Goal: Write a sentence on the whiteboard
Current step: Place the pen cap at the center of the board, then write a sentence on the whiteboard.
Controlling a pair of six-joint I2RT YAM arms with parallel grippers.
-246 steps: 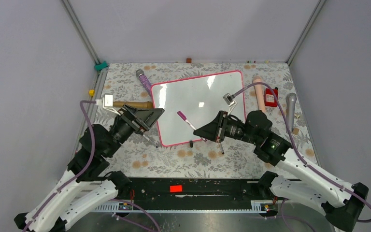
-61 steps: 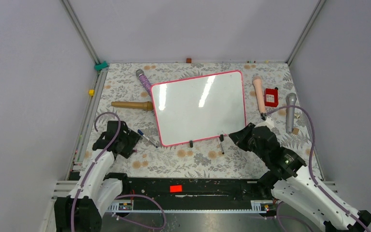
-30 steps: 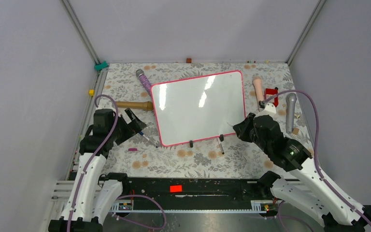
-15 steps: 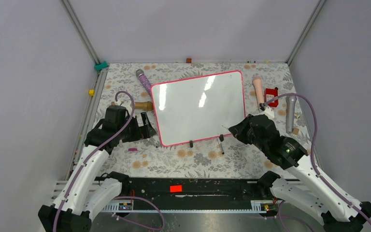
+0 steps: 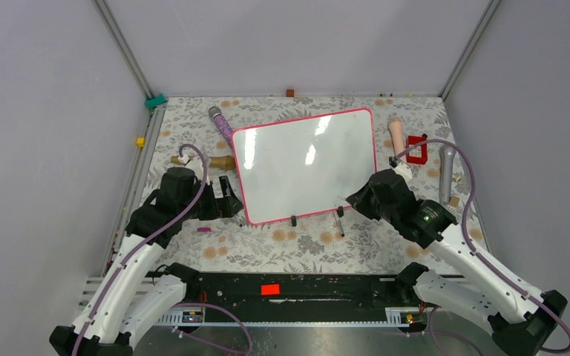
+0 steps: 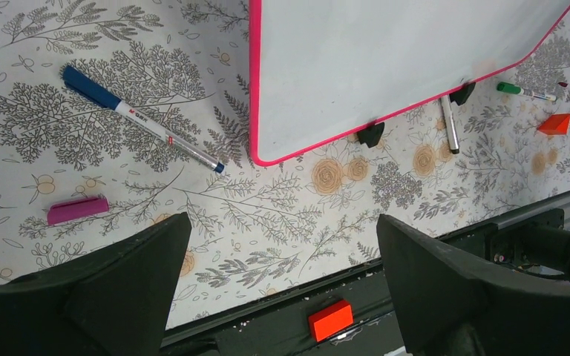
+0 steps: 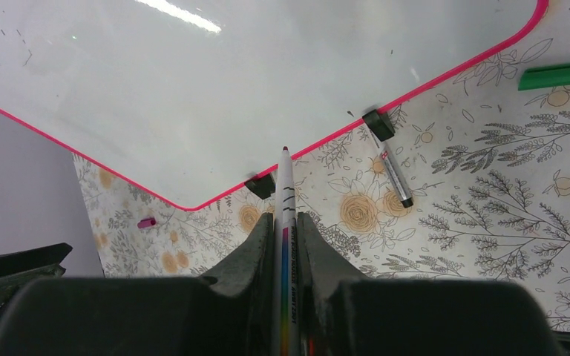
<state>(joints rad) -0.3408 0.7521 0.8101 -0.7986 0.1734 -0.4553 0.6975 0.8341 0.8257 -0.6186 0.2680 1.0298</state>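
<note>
Pinching marker (image 7: 285,185), right end effector (image 7: 285,219) at near edge of whiteboard (image 7: 230,81)

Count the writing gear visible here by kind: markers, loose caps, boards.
Markers: 4 (blue-capped marker, grey marker, green marker, held marker)
Pink cap: 1
Whiteboard: 1
Total: 6

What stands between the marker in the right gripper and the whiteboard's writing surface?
Nothing visible does. The right gripper holds the marker with its tip at the near frame of the whiteboard, pointing onto the blank surface. A black clip sits on that frame beside the marker, not under its tip.
</note>
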